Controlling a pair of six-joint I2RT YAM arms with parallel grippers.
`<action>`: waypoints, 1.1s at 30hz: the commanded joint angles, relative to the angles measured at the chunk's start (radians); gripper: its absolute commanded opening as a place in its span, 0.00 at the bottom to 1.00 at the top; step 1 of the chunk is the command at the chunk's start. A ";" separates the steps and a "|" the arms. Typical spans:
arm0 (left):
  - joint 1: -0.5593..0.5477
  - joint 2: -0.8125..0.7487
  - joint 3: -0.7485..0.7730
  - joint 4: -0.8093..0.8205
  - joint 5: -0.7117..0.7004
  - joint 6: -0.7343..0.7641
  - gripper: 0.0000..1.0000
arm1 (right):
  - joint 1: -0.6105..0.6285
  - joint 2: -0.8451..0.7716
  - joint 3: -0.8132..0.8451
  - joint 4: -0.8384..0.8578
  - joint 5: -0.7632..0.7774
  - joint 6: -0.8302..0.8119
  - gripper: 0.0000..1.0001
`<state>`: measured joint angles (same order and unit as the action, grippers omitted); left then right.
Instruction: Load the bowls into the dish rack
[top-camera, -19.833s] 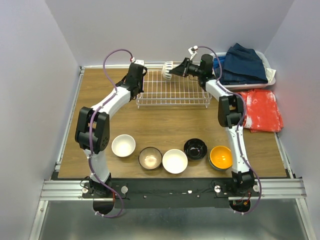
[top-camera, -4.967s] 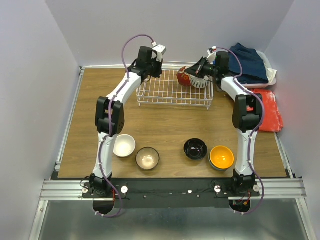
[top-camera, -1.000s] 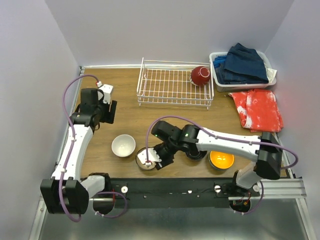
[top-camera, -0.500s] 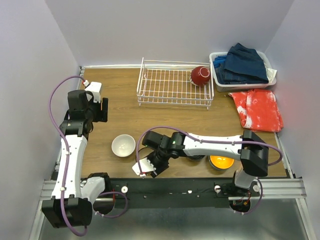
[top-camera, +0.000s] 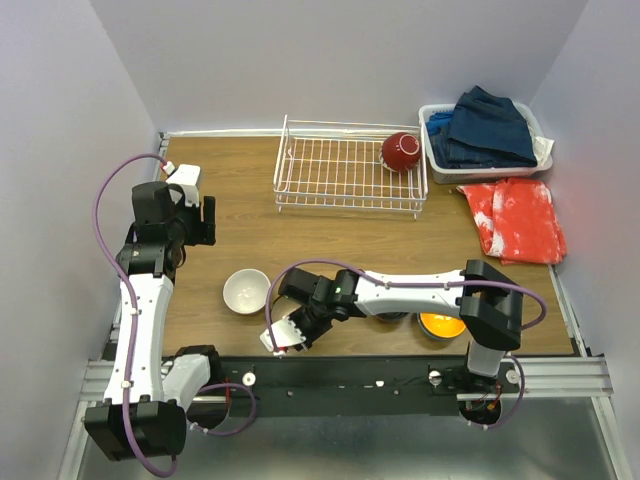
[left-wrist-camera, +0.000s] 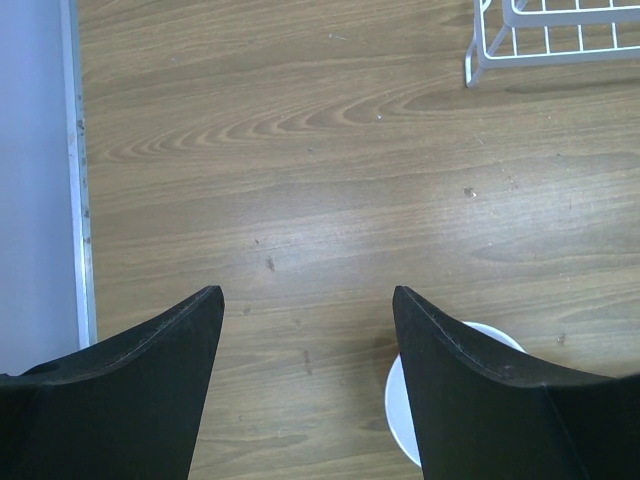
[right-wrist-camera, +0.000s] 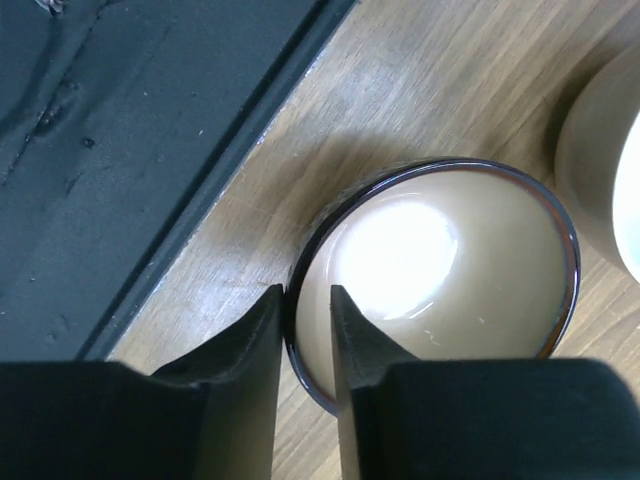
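My right gripper (top-camera: 292, 328) reaches low across the near table edge. Its fingers straddle the near rim of the tan-brown bowl (right-wrist-camera: 440, 260), one outside and one inside, closing on it (right-wrist-camera: 307, 292). The arm hides that bowl from above. A white bowl (top-camera: 246, 290) sits just left of it, and shows again at the frame edge (right-wrist-camera: 600, 170). A black bowl (top-camera: 395, 316) and an orange bowl (top-camera: 440, 323) lie under the right forearm. A red bowl (top-camera: 401, 150) rests in the dish rack (top-camera: 340, 175). My left gripper (top-camera: 205, 220) hovers open and holds nothing (left-wrist-camera: 308, 292), with the white bowl (left-wrist-camera: 402, 415) beside its right finger.
The black front rail (right-wrist-camera: 120, 150) runs close in front of the tan-brown bowl. A white basket of blue clothes (top-camera: 480, 130) stands at the back right with a red cloth (top-camera: 518, 220) in front of it. The rack's corner (left-wrist-camera: 520, 50) shows in the left wrist view.
The right gripper moved from the dish rack to the near edge and its jaws narrowed onto the tan-brown bowl's rim. The left arm shifted slightly and opened.
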<state>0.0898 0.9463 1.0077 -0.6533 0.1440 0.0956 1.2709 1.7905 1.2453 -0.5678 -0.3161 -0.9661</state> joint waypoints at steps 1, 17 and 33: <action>0.007 -0.007 0.020 -0.011 0.037 -0.014 0.78 | 0.010 -0.026 -0.030 0.010 0.043 -0.046 0.24; 0.007 0.098 0.124 -0.025 0.117 -0.031 0.77 | -0.128 -0.247 -0.017 0.013 -0.114 0.223 0.01; -0.030 0.250 0.173 0.084 0.311 0.029 0.75 | -0.633 -0.126 0.221 0.632 -0.721 1.289 0.01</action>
<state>0.0826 1.1584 1.1275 -0.6407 0.3550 0.0803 0.6899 1.6184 1.4105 -0.2230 -0.8803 0.0204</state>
